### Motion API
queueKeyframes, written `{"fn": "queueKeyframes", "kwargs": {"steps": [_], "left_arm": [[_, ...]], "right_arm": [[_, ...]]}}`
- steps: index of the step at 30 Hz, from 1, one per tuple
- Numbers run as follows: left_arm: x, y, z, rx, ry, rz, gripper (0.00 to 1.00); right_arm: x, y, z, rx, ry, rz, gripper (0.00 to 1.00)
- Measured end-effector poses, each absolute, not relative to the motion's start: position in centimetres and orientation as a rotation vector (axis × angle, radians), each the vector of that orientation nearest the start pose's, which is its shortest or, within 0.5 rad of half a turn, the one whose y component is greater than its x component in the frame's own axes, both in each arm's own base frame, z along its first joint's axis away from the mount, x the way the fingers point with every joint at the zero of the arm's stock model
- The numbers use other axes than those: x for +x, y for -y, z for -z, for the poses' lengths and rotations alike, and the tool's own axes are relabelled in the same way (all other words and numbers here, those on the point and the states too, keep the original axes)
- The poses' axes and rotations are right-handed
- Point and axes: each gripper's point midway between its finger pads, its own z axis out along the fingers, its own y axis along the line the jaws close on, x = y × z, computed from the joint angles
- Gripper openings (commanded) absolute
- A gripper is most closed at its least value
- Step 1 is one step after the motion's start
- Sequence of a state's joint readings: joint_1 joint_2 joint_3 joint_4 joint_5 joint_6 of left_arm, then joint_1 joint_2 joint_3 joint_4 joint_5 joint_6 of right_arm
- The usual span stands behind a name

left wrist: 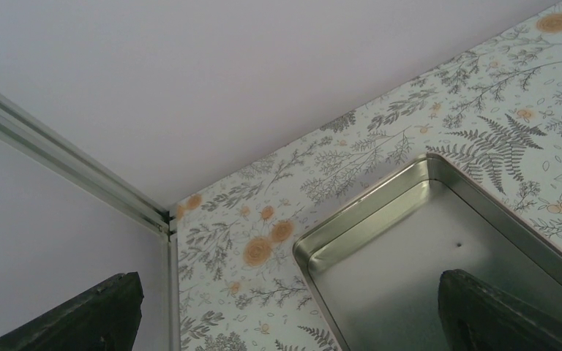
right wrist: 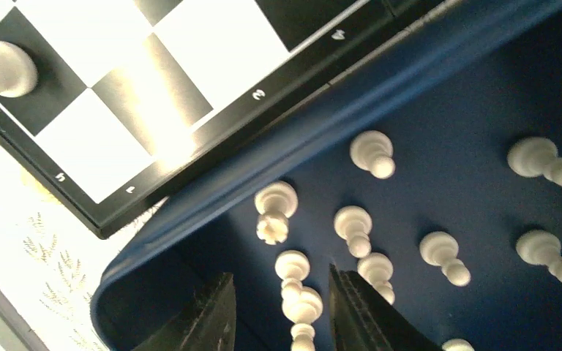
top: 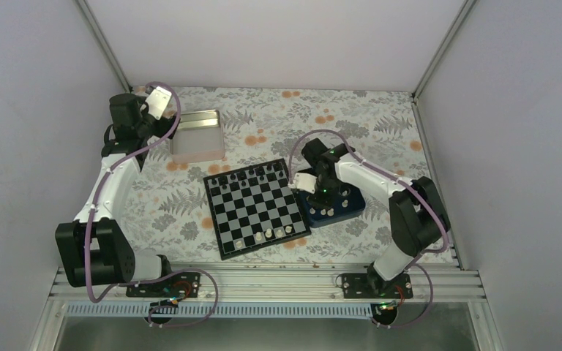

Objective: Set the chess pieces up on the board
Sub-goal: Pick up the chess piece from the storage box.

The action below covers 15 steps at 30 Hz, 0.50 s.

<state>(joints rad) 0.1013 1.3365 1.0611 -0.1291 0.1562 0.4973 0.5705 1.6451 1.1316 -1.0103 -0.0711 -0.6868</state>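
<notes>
Left arm (top: 110,190), right arm (top: 369,174): white links, black joints, lilac cables; dark fingers (right wrist: 369,314).

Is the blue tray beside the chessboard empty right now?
No, several white chess pieces sit scattered inside the blue tray in the right wrist view.

A robot test booth, like a lab: plain white walls (top: 263,36), metal frame (top: 100,36), two arms (top: 110,186) bolted to a rail (top: 263,281).
</notes>
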Motion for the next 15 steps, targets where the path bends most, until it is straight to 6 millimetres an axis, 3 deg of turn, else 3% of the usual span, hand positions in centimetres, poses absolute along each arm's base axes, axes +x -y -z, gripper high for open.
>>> {"fn": "queueKeyframes", "kwargs": {"steps": [15], "left_arm": [[43.6,-2.1,-26.2,0.478,-1.928,-0.249,1.00]], "right_arm": [[23.6,-17.9,-4.7,-1.874,-2.503,-0.123,0.30]]}}
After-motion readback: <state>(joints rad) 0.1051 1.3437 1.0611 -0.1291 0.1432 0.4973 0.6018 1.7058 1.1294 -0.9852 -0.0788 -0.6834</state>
